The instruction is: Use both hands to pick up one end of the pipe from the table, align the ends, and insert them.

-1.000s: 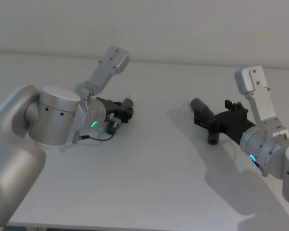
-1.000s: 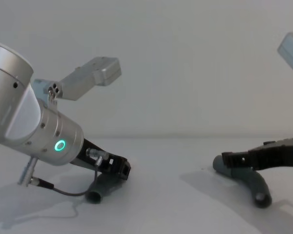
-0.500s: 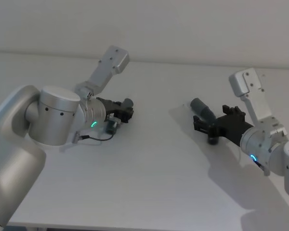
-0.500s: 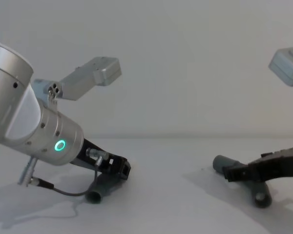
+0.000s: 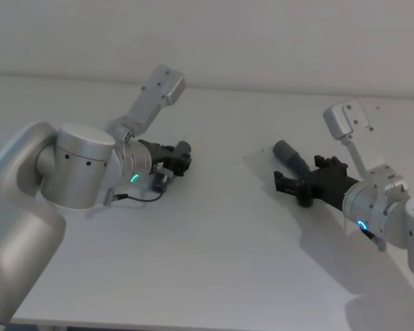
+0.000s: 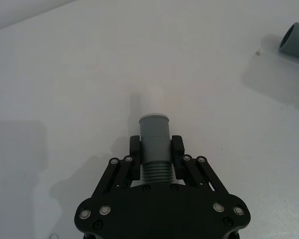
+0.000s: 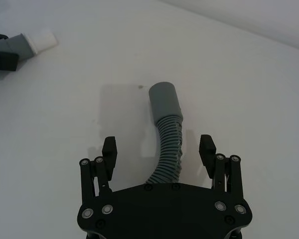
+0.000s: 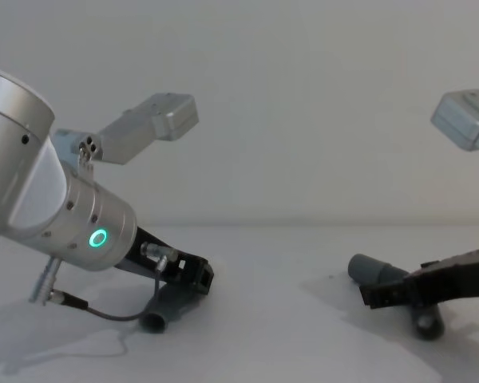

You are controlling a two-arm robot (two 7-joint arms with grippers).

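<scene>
White desk (image 5: 214, 262), plain wall (image 5: 262, 34) behind. L tool (image 6: 155, 149), on the arm w/ the green ring light (image 8: 100, 238), sits over the desk's left half. It's pinching the tipped piece (image 6: 155, 169) on its cuff, just ahead of the ribs. White tip (image 6: 153, 102) sticks out past the fingers, aimed toward the right half. That piece's back end hangs low, at or just above the desk; can't tell which. R tool (image 7: 158, 148) is low over the right half, fingers (image 7: 109, 149) spread wide, one each side of the socket piece (image 7: 168, 149), not touching it. Socket piece lies on the desk, curved, w/ its socket cuff (image 7: 165, 104) pointing toward the far edge & left.
</scene>
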